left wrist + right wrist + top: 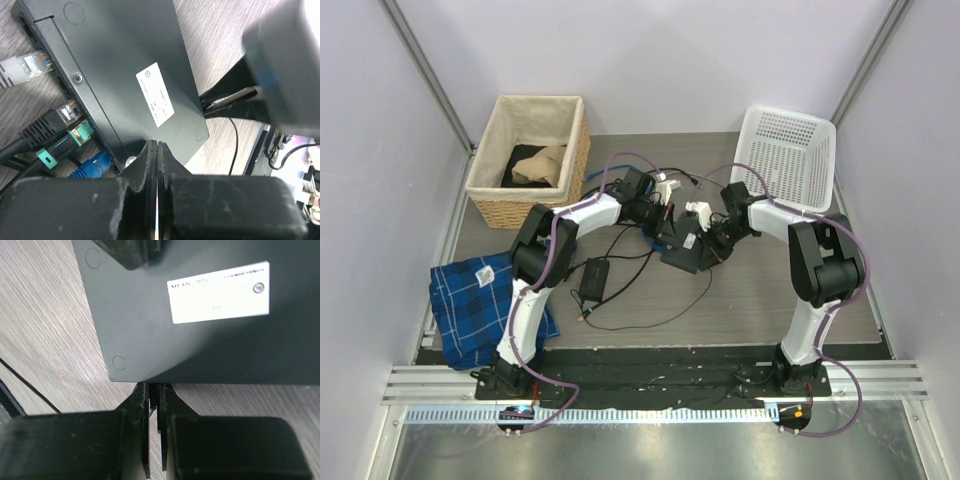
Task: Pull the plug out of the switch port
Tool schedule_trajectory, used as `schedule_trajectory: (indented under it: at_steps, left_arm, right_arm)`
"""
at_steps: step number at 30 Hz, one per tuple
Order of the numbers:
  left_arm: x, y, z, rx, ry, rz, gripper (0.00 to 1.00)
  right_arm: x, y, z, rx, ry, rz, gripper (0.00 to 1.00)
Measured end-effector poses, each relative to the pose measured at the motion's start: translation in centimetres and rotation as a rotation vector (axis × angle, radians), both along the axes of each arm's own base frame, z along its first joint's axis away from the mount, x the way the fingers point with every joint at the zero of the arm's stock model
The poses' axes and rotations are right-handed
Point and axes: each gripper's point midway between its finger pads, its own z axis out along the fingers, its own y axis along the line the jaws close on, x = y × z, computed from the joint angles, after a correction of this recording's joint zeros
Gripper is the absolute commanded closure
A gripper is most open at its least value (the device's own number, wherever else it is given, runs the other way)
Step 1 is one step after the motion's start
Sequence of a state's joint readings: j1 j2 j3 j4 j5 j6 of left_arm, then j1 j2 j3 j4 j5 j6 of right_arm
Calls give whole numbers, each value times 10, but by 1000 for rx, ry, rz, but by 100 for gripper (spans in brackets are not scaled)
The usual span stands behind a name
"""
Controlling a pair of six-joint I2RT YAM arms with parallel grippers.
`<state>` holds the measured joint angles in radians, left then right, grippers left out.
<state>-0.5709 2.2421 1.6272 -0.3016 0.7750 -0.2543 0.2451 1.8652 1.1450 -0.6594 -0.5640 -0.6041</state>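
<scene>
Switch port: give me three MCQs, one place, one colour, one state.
1. The switch port is:
A in the wicker basket
B at the middle of the table, between the arms
C on the plaid cloth

2. Its label is:
A yellow
B red
C white

3. The left fingers are:
A shut
B wide open
C clamped on a blue plug

Key:
1. B, the top view shows it mid-table.
2. C, a white sticker on the black face.
3. A, the pads meet.
</scene>
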Motion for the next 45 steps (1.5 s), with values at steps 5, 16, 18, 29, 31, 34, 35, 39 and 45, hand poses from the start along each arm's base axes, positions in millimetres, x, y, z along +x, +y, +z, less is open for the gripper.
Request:
schedule_trajectory:
  at_steps: [5,16,18,29,31,34,35,39,45]
  left_arm:
    - [0,0,0,-1,0,1,100]
    - [0,10,-24,65,28,30,100]
    - [0,10,-24,64,28,29,100]
    - [2,20,0,-25,83,17,98]
    - [5,21,13,-54,82,22,97]
    - [12,22,21,-82,90,39,97]
    - [12,22,21,-85,98,44,97]
    - [19,16,12,-85,132,69,100]
    - [25,10,1,-45,129,104,100]
  right_arm:
    - [2,-13,2,-46,-100,-60,99]
    - [18,-46,2,-202,-215,-158,99]
    - [17,-46,2,-201,-205,-164,99]
    - [16,-35,3,-224,-228,-94,99]
    - [15,-20,3,-246,-264,-31,98]
    - [15,7,4,-238,-289,41,99]
    - [15,14,4,-233,-296,57,99]
    - [17,24,4,-223,-306,80,99]
    - [15,27,4,-197,-307,87,99]
